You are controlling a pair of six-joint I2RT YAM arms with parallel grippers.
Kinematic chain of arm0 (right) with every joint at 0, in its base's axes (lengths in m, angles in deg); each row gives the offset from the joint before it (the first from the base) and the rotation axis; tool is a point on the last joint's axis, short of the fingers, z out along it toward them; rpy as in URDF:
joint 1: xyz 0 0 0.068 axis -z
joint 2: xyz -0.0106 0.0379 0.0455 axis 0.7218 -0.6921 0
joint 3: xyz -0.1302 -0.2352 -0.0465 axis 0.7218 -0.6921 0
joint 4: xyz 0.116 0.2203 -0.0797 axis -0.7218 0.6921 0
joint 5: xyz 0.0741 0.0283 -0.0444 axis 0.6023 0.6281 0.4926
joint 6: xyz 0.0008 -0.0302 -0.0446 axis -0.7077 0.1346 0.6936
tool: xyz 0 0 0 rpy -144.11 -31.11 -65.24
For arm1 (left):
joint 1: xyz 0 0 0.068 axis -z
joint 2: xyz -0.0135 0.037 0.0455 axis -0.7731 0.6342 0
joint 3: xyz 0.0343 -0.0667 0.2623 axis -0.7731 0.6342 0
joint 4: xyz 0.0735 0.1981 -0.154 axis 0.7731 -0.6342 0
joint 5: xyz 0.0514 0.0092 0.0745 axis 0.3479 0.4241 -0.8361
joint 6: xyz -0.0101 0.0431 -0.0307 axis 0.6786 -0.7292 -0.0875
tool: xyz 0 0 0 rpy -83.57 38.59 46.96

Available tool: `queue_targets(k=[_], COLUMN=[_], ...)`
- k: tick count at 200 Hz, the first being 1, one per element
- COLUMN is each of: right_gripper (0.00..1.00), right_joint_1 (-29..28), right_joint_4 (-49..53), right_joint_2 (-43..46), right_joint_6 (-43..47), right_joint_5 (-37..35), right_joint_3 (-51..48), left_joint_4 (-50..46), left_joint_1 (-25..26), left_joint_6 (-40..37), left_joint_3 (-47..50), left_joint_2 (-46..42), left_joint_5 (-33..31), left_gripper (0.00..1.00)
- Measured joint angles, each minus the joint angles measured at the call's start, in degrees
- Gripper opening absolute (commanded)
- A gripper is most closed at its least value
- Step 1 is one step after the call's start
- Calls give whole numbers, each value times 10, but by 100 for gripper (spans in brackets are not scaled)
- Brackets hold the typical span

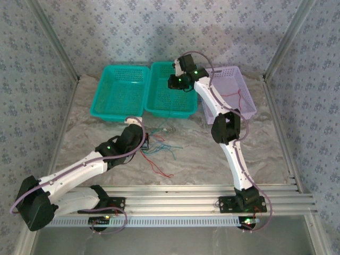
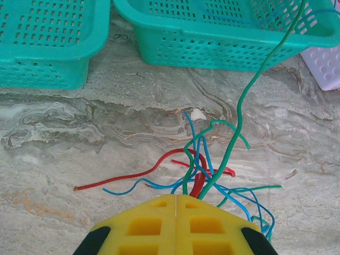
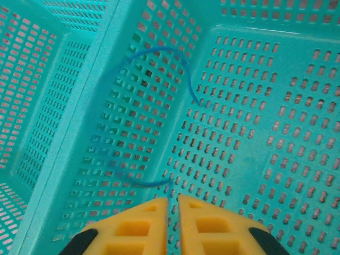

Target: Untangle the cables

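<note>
left wrist, left tool [image 2: 175, 197] gripping tangled cables [image 2: 213, 159]

Tangled red, blue, green cables [image 2: 200, 178]

The teal baskets [image 1: 121, 93] are glossy perforated plastic, the table [image 1: 202, 159] matt veined stone-look, the cables [image 2: 198, 183] smooth-sheathed.

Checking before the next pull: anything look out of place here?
Yes. One thin green wire runs from the red, blue and green tangle pinched in the left gripper up across the rim of the teal mesh basket, so it may snag.
</note>
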Motion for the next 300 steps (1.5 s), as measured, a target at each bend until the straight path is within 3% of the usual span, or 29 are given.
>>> queue_targets(k=[56, 105, 148, 168, 231, 258, 300], right_gripper=[29, 47, 59, 62, 66, 66, 66], right_joint_1=[0, -2, -5, -8, -54, -95, -172], right_joint_4=[4, 5, 9, -15, -199, -252, -282], right_joint_2=[0, 6, 101, 212, 601, 666, 679], right_joint_6=[4, 7, 9, 9, 7, 7, 8], right_joint_5=[-15, -27, -39, -41, -3, 30, 31], right_joint_3=[0, 0, -37, -129, -574, -734, -904], left_joint_4=[0, 0, 3, 9, 20, 28, 30], left_joint_1=[2, 3, 3, 3, 3, 3, 3], left_joint_6=[3, 4, 5, 9, 19, 28, 34], left_joint_3=[0, 0, 0, 0, 0, 0, 0], left_joint_2=[0, 0, 0, 1, 15, 18, 18], left_joint_5=[0, 0, 0, 0, 2, 12, 29], left_gripper=[0, 0, 0, 0, 0, 0, 0])
